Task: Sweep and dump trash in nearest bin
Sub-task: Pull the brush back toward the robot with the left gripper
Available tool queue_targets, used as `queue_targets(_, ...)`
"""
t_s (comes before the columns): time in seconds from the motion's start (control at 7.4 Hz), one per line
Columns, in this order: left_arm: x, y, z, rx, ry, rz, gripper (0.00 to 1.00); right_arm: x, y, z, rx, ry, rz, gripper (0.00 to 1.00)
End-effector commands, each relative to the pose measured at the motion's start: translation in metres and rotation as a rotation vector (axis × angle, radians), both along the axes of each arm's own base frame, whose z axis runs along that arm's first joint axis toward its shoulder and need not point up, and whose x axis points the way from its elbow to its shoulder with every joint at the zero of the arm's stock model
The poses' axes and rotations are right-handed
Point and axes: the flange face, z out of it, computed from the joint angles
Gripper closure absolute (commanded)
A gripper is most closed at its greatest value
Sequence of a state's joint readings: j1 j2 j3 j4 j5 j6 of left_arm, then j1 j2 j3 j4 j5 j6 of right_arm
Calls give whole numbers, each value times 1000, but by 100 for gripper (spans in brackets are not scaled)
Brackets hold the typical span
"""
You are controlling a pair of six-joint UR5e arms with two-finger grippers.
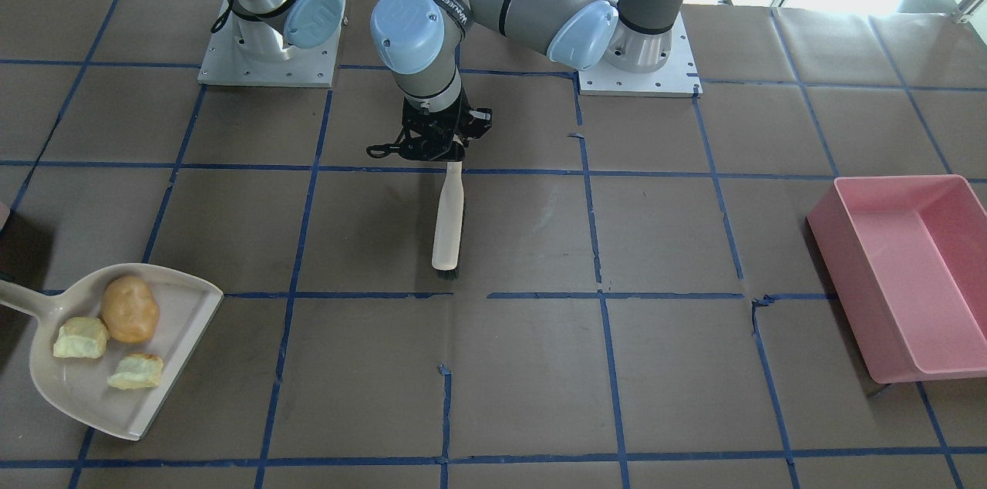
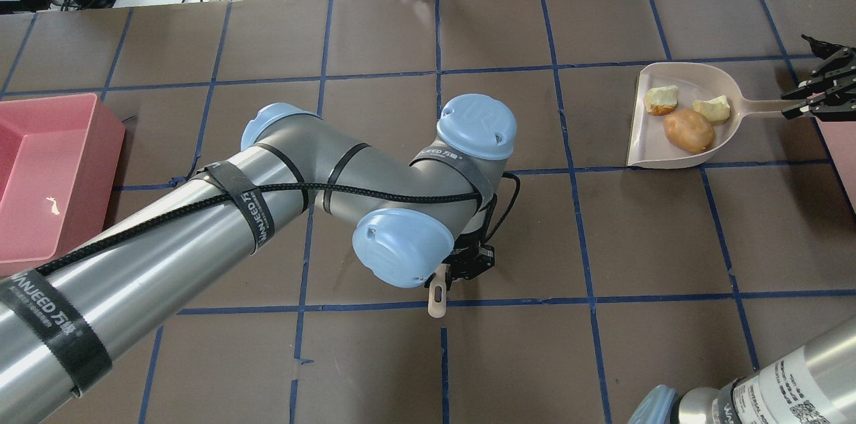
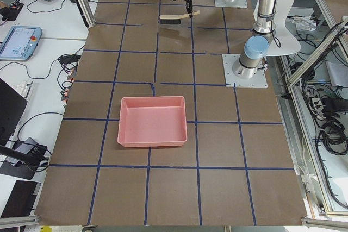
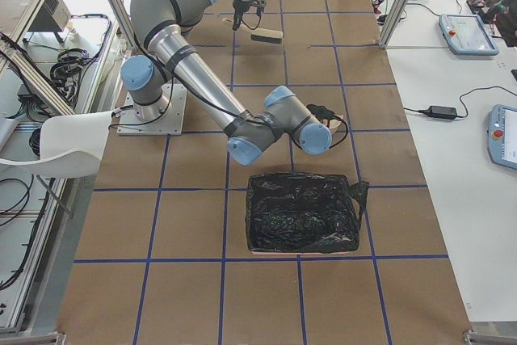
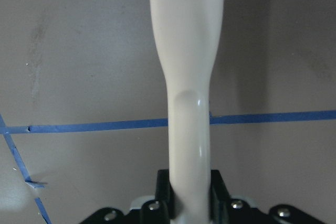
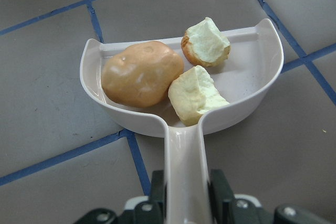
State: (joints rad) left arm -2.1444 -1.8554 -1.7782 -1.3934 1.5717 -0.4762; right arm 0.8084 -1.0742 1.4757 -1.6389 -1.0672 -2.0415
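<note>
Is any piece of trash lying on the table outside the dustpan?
No, the potato-shaped piece and both pale chunks lie inside the dustpan.

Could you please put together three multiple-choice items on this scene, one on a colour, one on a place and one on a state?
1. What colour is the open bin at the table's end on the robot's left?
A) green
B) pink
C) blue

2. Where do the three trash pieces lie?
A) in that bin
B) scattered on the floor
C) in the dustpan

3. What state is the left hand in?
A) shut on the brush
B) open and empty
C) shut on the dustpan

Answers:
1 B: its walls and floor show pink in the front-facing view.
2 C: all three sit on the pan's tray in the right wrist view.
3 A: the left wrist view shows the brush's handle clamped in the hand.
</note>
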Motion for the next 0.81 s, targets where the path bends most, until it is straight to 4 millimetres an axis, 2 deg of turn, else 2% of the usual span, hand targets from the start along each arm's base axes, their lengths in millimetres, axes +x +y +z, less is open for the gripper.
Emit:
queue_targets(0.0,2,4,-6,6,4,1,100,3,1,3,-1,-26,-4,99)
queue_targets(0.27,5,9,-24,-40,27,28,100,6,1,11,-15,-40,-11,99)
queue_targets(0.41,3,6,-26,-97,49,59,100,8,3,15,-12,-45,-12,99)
queue_targets(0.68,3,6,-31,-102,46,63,100,12,7,25,-9,-52,-13,99)
